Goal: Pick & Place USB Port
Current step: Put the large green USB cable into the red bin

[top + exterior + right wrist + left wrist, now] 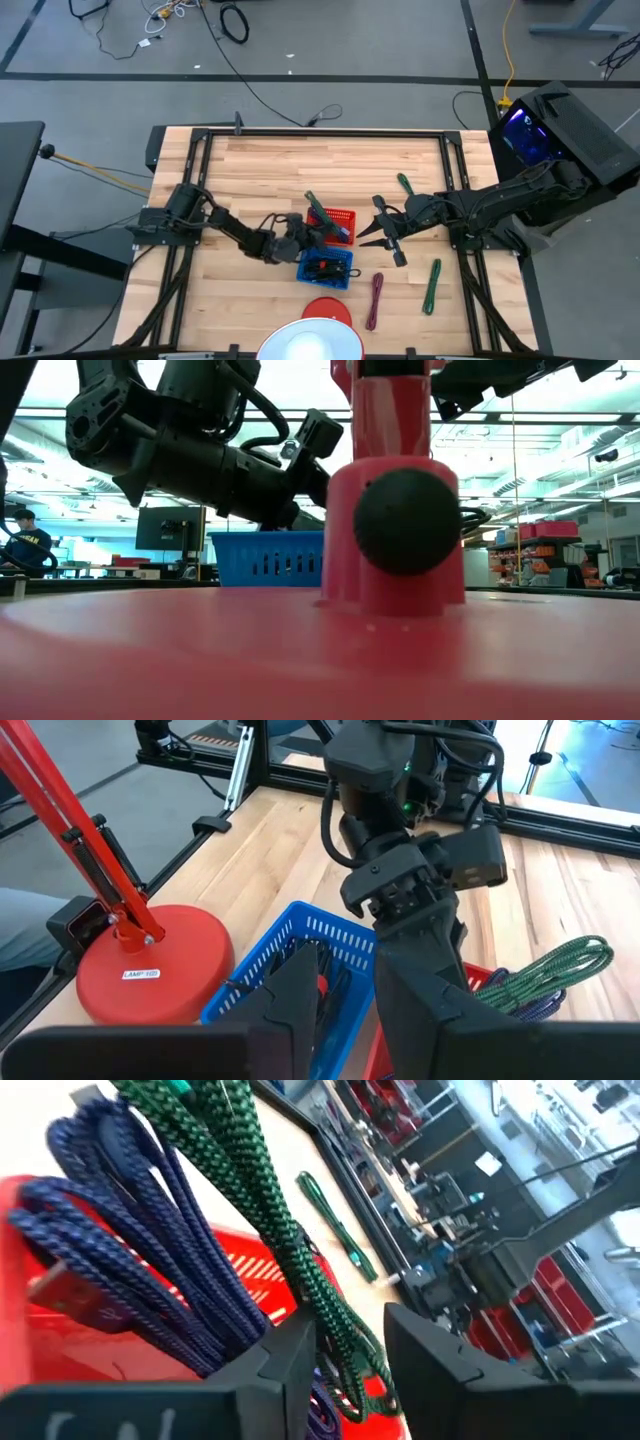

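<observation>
Lamp base (330,660), red and round, fills the foreground at table level, its red post (392,490) rising just in front of a blue basket (266,558). From above, that blue basket (326,268) sits on the wooden table (250,170) just behind the lamp base (326,308), with dark cables lying inside it, and a red basket (334,222) touches its far side. The left claw (322,230) reaches in over the red basket, its fingers (290,1365) opening around a green braided cable (270,1210) that trails out past the basket's rim. A blue braided cable (130,1270) with a USB plug (62,1285) lies bunched beside the green one in the red basket (245,1270). The right claw (388,236) hovers just beside the baskets, its fingers (300,990) spread apart and holding nothing. On the bare table nearby lie a purple cable (375,300) and another green cable (432,286); one more green cable (406,185) rests farther back near the frame. A person (25,540) sits in the room beyond.
</observation>
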Action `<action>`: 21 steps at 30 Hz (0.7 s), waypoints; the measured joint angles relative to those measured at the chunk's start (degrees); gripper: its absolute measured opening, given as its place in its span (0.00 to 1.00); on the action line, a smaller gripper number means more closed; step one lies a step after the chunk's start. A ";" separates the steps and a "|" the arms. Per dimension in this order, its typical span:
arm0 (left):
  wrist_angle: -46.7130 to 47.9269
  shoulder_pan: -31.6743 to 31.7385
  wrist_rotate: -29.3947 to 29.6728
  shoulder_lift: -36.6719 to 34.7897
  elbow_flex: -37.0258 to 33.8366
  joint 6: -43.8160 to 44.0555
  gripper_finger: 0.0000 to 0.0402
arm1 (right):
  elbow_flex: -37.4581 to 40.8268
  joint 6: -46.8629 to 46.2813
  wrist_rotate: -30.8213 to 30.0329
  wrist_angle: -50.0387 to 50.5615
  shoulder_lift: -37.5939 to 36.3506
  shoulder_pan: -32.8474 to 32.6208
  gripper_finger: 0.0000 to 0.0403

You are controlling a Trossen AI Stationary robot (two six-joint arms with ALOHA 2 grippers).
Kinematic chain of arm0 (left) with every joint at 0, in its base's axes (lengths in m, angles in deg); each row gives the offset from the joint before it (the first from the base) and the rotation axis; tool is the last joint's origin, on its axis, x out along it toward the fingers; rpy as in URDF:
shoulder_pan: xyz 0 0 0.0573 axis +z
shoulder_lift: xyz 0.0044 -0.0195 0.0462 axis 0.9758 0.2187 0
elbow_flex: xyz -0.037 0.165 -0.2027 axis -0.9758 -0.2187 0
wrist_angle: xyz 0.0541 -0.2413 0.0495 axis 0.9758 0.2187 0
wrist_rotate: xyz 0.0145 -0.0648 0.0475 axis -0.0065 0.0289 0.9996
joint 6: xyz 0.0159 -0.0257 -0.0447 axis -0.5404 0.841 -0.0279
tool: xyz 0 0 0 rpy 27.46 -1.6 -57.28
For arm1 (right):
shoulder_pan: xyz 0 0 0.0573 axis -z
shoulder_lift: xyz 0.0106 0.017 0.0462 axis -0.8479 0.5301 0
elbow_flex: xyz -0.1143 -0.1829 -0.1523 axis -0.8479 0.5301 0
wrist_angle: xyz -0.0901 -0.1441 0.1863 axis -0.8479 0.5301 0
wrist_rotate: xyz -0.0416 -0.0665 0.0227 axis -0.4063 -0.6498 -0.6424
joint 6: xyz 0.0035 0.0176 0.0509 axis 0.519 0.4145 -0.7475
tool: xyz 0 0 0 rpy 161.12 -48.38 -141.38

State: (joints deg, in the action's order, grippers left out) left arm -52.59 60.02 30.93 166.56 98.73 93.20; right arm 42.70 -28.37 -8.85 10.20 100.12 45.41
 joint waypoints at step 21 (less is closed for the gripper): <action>-6.86 0.27 -5.75 -0.27 -0.02 -4.66 0.48 | 0.00 0.02 0.00 0.89 0.00 -0.02 0.25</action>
State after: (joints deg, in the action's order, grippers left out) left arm -59.45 60.29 25.18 166.29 98.71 88.54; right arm 42.70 -28.35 -8.85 11.09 100.12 45.39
